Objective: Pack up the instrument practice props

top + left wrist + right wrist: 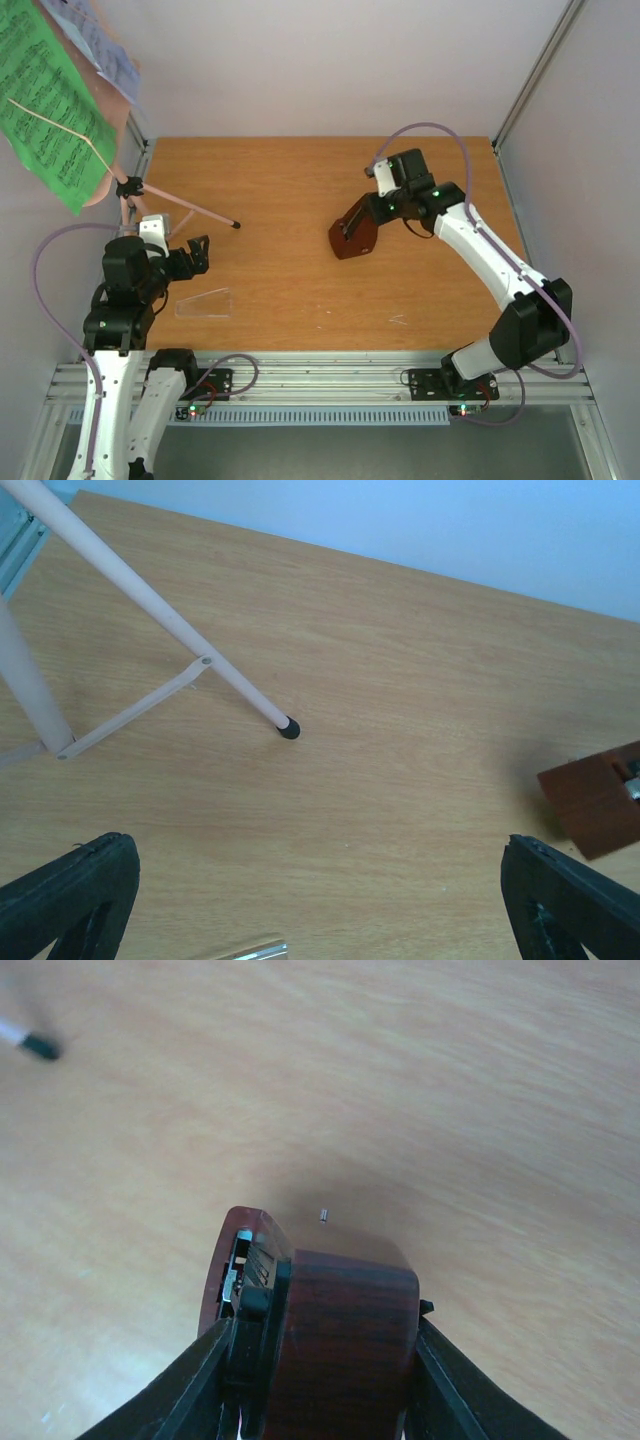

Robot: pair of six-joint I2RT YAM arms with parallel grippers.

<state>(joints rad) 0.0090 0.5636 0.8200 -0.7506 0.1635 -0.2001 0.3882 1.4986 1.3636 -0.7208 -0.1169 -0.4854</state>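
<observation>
- Clamping the small reddish-brown pyramid metronome (340, 1330) from both flanks, the right hand (320, 1390) has its fingers (175, 1395) pressed against the smooth wooden sides. The metronome sits tilted at the right-centre of the tabletop (300, 180), and I cannot tell whether an edge touches the wood.
- Risk: the sides taper and look slick, so a lift or a quick swing could squeeze the body out of the hold and drop it.
- Risk: the metronome's face is bare in the wrist view, so a fall or a knock would likely land on the exposed mechanism.
- The left hand (315, 880) holds nothing. Its jaws stand wide apart above the tabletop, near the black foot (288, 728) of the pink tripod music stand (128, 190).
- Risk: the stand carries its load high, so a brush from the left arm against a leg could tip it.
- Risk: the green music sheet (50, 100) and the white music sheet (100, 45) look loose on the desk and could slide off if it is jolted.
- Risk: the clear cover (205, 303) lies flat just in front of the left hand. It looks thin and see-through, so it may skid away instead of being pinched.
- Count: two hands, one metronome, one clear cover, one music stand, one green sheet, and at least one white sheet.
</observation>
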